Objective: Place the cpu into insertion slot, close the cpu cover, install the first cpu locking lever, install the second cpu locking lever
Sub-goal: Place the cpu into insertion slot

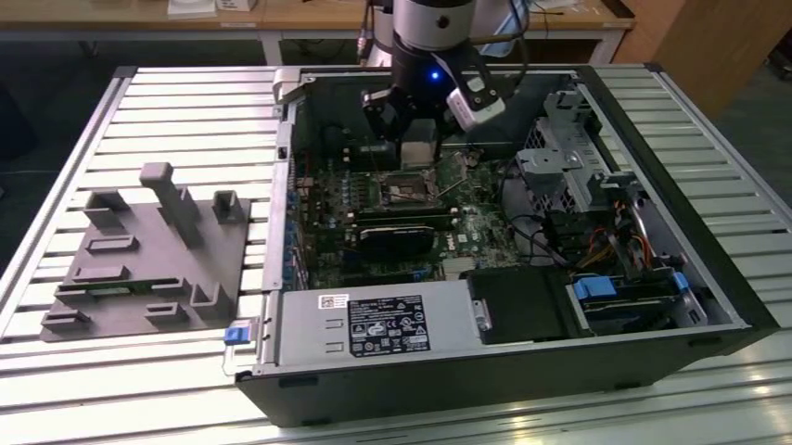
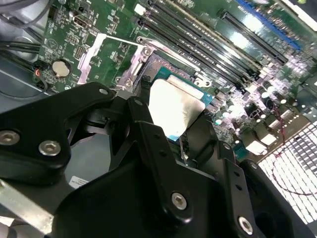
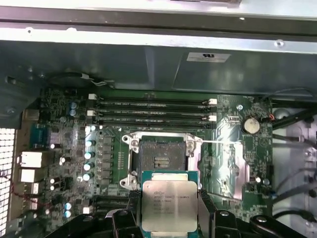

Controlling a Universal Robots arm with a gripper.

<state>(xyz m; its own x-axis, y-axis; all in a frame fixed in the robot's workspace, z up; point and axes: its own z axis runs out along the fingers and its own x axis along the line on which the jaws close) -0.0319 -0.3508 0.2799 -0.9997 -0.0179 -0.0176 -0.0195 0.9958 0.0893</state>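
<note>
Gripper [image 3: 170, 218] closed on the cpu [image 3: 170, 204], one black finger against each of two opposite edges. The chip is held flat with its pale metal top facing up, a grip that probably keeps the contact face untouched. In the second wrist view the cpu [image 2: 174, 106] hangs clear of the board, not yet seated.

On the exterior view's clock face, the insertion slot [image 1: 405, 192] lies at six o'clock from the gripper [image 1: 415, 125], close below it. In the first wrist view the slot [image 3: 161, 156] is bare and dark-centred. The cpu cover [image 2: 89, 55] is swung back off the socket and lies on the board beside it (presumably to leave the way down open), so nothing overlies the slot.

Around it:
- Long black memory slots [image 1: 396, 222] are farther toward six o'clock.
- The grey power-supply box [image 1: 371, 324] lies beyond them.
- A metal drive cage [image 1: 557, 162] stands at three o'clock.
- A grey fixture block [image 1: 148, 260] rests outside the case at eight o'clock.
</note>
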